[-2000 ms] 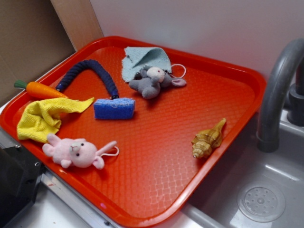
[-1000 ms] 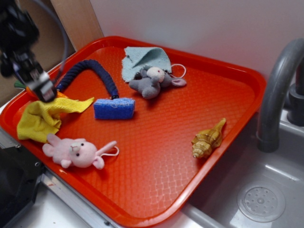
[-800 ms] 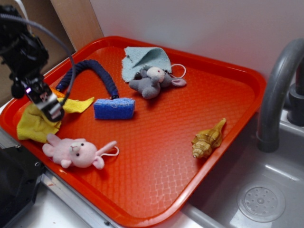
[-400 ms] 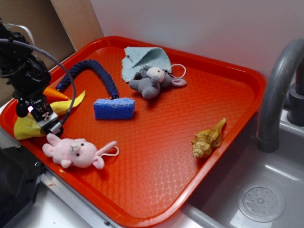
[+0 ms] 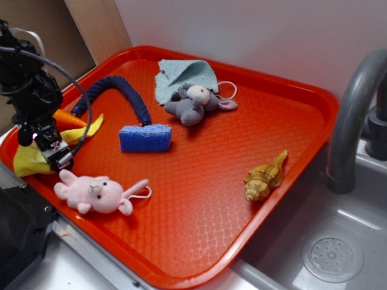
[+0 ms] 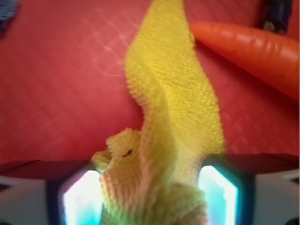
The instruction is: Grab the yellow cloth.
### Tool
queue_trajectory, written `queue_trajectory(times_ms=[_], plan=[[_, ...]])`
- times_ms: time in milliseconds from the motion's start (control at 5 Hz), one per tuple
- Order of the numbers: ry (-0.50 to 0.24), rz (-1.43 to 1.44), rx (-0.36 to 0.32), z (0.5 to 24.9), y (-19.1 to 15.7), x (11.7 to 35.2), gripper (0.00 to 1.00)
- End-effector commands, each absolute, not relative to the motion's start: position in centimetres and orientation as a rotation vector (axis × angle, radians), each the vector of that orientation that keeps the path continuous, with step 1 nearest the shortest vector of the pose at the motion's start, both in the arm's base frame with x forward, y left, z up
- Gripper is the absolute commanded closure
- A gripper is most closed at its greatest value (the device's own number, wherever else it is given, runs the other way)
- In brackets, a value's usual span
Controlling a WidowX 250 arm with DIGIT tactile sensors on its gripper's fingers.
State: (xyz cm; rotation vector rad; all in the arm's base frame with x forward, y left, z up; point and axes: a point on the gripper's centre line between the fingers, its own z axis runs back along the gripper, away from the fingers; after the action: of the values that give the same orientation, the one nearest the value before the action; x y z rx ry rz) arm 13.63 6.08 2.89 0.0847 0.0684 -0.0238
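Observation:
The yellow cloth (image 5: 27,162) lies bunched at the left end of the red tray (image 5: 242,145), its pointed corner trailing toward the carrot (image 5: 68,118). My gripper (image 5: 60,158) is down on it, beside the pink bunny (image 5: 97,192). In the wrist view the cloth (image 6: 173,108) is gathered into a thick fold between my two lit pads (image 6: 84,197), and my gripper (image 6: 150,197) is shut on it. The cloth's tip stretches away over the tray next to the carrot (image 6: 253,51).
A blue sponge (image 5: 145,138) and a navy rope (image 5: 121,90) lie right of the cloth. A teal cloth (image 5: 181,75) and a grey plush (image 5: 193,103) sit at the back, a shell (image 5: 264,178) at the right. A faucet (image 5: 354,115) and a sink (image 5: 332,254) are beyond the tray.
My gripper came in from the upper left, dropped onto the yellow cloth and closed on it. The cloth was already rumpled and has shifted a little to the left.

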Motion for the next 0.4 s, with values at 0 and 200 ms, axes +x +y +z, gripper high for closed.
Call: queue_trajectory(times_ms=[0,200], plan=[[0.021,-0.045,0.101,3.48,6.35,14.35,1.00],[0.018,-0.046,0.103,3.62,6.34,14.29,1.00]])
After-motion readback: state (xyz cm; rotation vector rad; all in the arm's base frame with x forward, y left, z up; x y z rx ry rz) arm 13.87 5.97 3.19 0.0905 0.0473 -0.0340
